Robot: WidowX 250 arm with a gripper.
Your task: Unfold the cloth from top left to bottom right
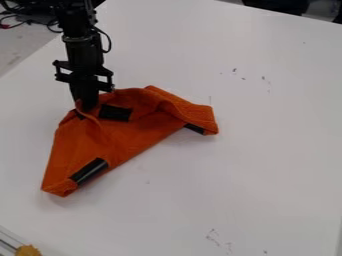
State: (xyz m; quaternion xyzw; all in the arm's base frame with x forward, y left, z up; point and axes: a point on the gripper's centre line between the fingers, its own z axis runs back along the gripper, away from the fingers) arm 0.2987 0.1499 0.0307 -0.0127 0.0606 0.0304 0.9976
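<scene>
Claw (85, 106) at upper-left edge of orange cloth (123, 137), tip partly behind folds, clamping impossible to tell; worktop (267, 165) around cloth.

Orange cloth (127, 134) with black patches (115, 113); black pincer (85, 106); white table (267, 150), seemingly dark-flecked.

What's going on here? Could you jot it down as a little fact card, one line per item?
cloth: orange, partly folded over itself, not spread flat
cloth outline: roughly triangular, one corner toward the lower left, another toward the right
black patches: at least three on the cloth, one beside the gripper and one near each of those corners
gripper position: pointing down at the cloth's upper-left part
table: white, with small dark marks
job status: unfolding not finished
</scene>
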